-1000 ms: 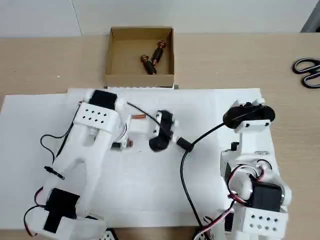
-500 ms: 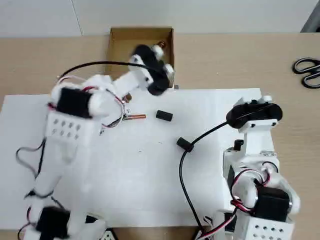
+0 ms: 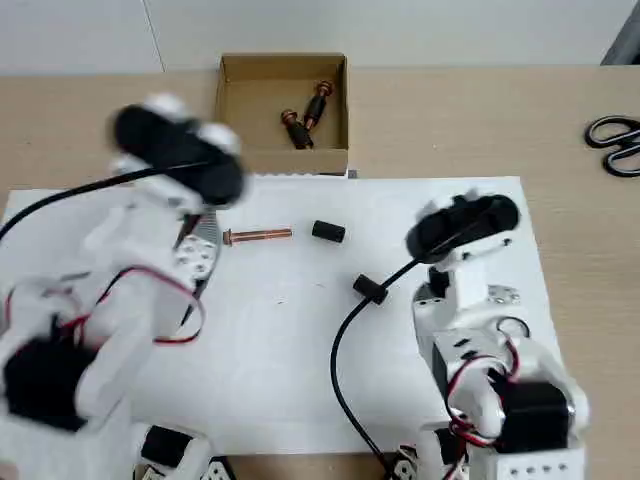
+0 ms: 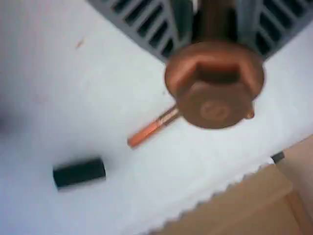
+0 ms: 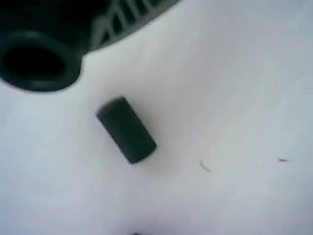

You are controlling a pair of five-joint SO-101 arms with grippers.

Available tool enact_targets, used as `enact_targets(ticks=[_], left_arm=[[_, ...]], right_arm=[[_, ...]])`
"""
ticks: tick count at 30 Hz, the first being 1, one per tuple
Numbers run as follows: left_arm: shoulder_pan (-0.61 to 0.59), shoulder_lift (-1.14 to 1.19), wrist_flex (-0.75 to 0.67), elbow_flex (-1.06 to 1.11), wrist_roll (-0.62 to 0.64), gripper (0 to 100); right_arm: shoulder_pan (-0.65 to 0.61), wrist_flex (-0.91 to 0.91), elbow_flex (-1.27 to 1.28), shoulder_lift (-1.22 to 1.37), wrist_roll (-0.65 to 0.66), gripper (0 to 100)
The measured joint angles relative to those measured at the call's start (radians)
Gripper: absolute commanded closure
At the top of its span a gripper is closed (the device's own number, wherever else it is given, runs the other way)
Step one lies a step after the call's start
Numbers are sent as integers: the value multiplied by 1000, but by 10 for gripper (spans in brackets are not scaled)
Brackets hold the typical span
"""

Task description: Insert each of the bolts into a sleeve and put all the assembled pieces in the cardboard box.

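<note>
My left gripper (image 4: pixel 213 24) is shut on a copper bolt (image 4: pixel 213 85), whose hex head faces the camera. Below it on the white paper lie a second bolt (image 4: pixel 154 128) and a black sleeve (image 4: pixel 79 172). From above, that loose bolt (image 3: pixel 258 235) and sleeve (image 3: pixel 328 231) lie side by side in the paper's upper middle, and the left arm (image 3: pixel 175 160) hovers to their left. My right gripper (image 5: pixel 44 49) is shut on another black sleeve (image 5: pixel 36 61), open end showing, close above a second loose sleeve. The cardboard box (image 3: pixel 228 110) holds two assembled pieces (image 3: pixel 305 115).
A black cable passes a loose black sleeve on the paper beside the right arm (image 3: pixel 462 225). Scissors (image 3: pixel 615 143) lie on the wooden table at the far right. The paper's lower middle has free room.
The left arm swung from mid-paper up over the box, then back to the left of the loose bolt. The right arm leaned left toward the loose sleeve by the cable.
</note>
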Motion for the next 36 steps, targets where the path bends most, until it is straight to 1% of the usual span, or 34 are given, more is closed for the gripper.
enact_targets(ticks=[7, 10, 13, 17, 19, 22, 25, 30, 36], left_arm=[[-6, -354, -259, 404, 411, 994], [-6, -509, -361, 589, 517, 994], [-6, -646, -443, 767, 569, 994], [-6, -798, -563, 964, 647, 994], [14, -856, -621, 1046, 672, 994], [77, -936, -681, 1145, 684, 994], [155, -951, -717, 1172, 713, 994], [236, -953, -730, 1180, 772, 994], [253, -953, -732, 1180, 775, 994]], right_arm=[[-107, -169, 98, -3, -9, 995], [-152, -265, 157, -57, -69, 995], [-206, -331, 241, -138, -109, 995], [-292, -381, 381, -252, -120, 995], [-336, -410, 453, -305, -120, 995], [-420, -448, 549, -388, -120, 995], [-489, -480, 631, -471, -120, 995], [-569, -493, 730, -582, -101, 995], [-583, -543, 746, -585, -78, 995]])
